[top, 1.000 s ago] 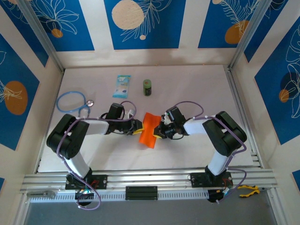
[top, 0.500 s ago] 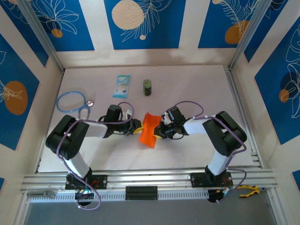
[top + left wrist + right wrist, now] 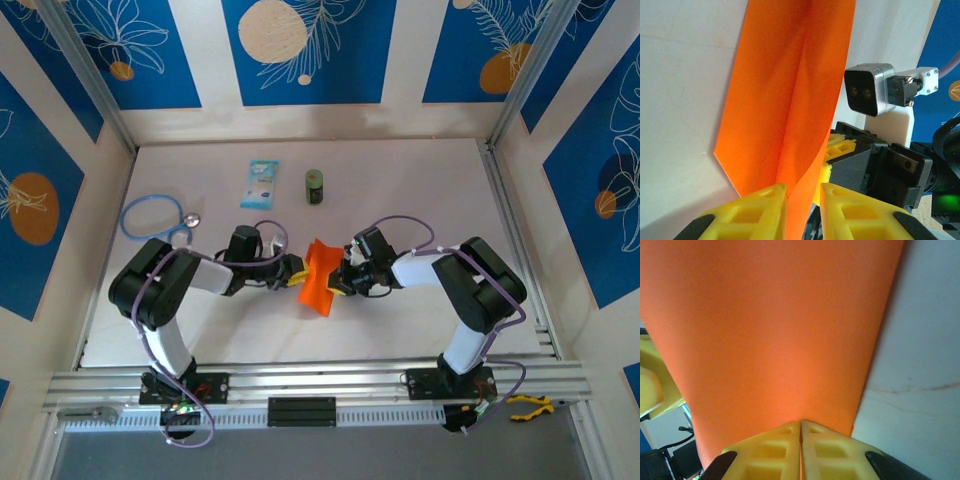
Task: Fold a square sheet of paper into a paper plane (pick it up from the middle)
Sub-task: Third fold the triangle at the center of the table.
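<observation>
Item: square sheet of paper (image 3: 317,279), bright orange, partly folded, with one lengthwise crease showing. It sits at the middle of the table (image 3: 430,190), between my two grippers.

Left gripper (image 3: 297,272): at the sheet's 9 o'clock. In the left wrist view my yellow fingers (image 3: 765,205) stand a little apart and the raised fold runs down into the gap. I cannot tell whether the pads actually bite on it.

Right gripper (image 3: 338,283): at the sheet's 3 o'clock. In the right wrist view my fingers (image 3: 765,447) are pressed tip to tip with the sheet's edge pinched between them, so this gripper is clamped on the paper.

Step in hand (my judgement): drawing the two halves together along the centre crease so the fold can be set sharp.

Doing it well:
- Use the right pinch as the fixed anchor.
- Close the left pads squarely on the fold line, not beside it.
- Check that the edges meet before pressing.
- Move both wrists together so the thin sheet is neither stretched nor twisted.

Risk (my judgement): pulling the grippers apart could tear the sheet or slip it out of the pinch. A skewed bite would set a crooked crease.

Progress (my judgement): early, as there is no dart shape yet.

Other stock, all well apart from the sheet:
- light-blue packet (image 3: 261,184) at 11 o'clock
- green can (image 3: 315,186) at 12 o'clock
- blue looped cord (image 3: 152,216) at 10 o'clock
</observation>
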Available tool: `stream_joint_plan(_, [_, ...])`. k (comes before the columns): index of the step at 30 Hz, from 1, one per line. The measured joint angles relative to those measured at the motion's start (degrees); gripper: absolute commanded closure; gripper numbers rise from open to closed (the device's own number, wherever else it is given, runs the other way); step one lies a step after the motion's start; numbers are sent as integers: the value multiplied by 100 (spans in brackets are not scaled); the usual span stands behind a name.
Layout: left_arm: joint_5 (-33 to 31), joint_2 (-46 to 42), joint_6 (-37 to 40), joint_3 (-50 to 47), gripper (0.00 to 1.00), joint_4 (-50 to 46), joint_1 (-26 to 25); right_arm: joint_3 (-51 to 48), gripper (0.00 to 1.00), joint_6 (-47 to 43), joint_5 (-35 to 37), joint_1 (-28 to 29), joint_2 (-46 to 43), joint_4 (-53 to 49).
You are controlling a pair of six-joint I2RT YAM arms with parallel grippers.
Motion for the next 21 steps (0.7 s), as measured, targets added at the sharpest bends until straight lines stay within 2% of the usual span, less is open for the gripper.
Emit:
stream_joint_plan(4, [101,70,-168,-13,75,289,0,0,91,-2,0,0,0,0])
stream_joint_plan(9, [238,197,-332,-13,66,636,0,0,91,0,0,0,0,0])
stream_joint_plan(13, [341,306,-299,4,63,667,0,0,91,0,0,0,0,0])
stream_joint_plan(17, [380,321,101,258,60,111,-17,0,91,0,0,0,0,0])
stream_joint_plan(21, [247,264,837,671,60,-920,-39,0,91,0,0,0,0,0])
